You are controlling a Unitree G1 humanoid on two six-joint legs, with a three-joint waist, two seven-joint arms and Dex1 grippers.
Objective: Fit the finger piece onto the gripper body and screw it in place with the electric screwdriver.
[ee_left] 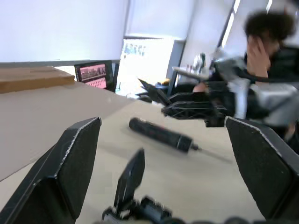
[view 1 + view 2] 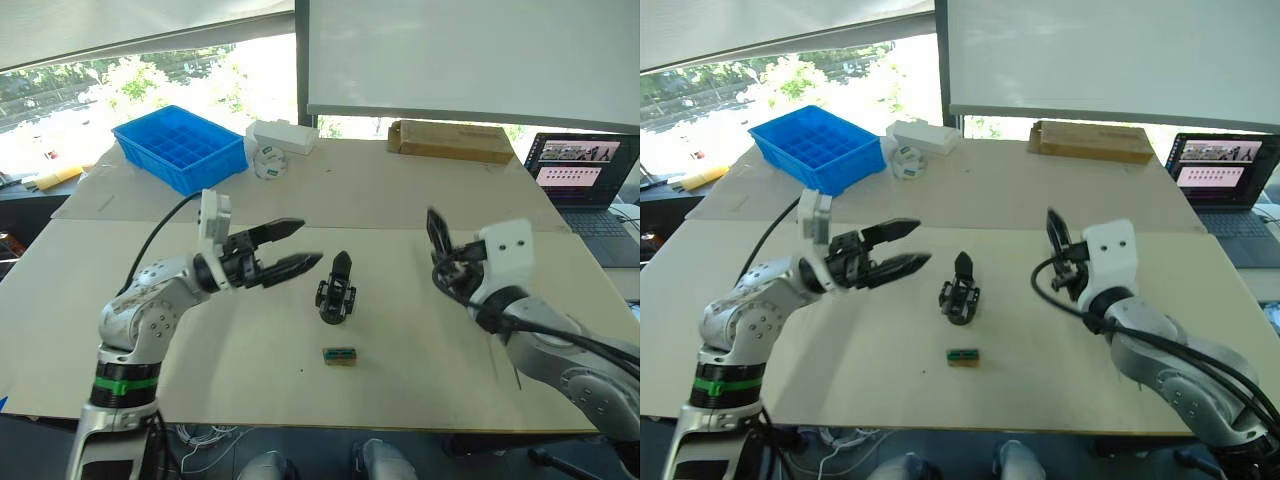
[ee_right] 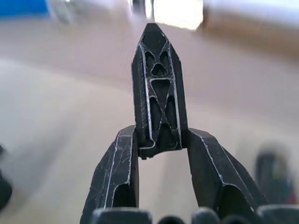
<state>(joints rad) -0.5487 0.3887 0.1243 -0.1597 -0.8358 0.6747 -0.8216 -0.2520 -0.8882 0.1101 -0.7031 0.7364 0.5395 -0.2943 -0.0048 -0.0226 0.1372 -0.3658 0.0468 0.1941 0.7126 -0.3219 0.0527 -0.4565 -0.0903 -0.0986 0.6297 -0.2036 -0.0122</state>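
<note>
A: Windows and a white blind back a pale worktop (image 2: 420, 330) in the left eye view. What stands on it?

B: Mid-worktop, the small black gripper body (image 2: 336, 295), upright finger pointing up. Just nearer lies a small green-brown block (image 2: 340, 356). At the far edge: a blue compartment tray (image 2: 180, 148), a brown cardboard box (image 2: 450, 140), a laptop (image 2: 585, 180).

A: And the arms?

B: The left pincer (image 2: 300, 247) hovers beside the body, spread wide, holding nothing. The right pincer (image 2: 440, 250) is well apart on the other side.

A: Left wrist view?

B: The long black cylindrical electric screwdriver (image 1: 161, 134) lies flat on the worktop beyond the body. A person sits behind.

A: Right wrist view?

B: That pincer is clamped on the base of the small black tapered finger piece (image 3: 159, 88), tip pointing away.

A: How to fit it well?

B: I'd steady the body with the left pincer, then bring the piece in slowly, base square to the bracket, releasing only once seated.
</note>
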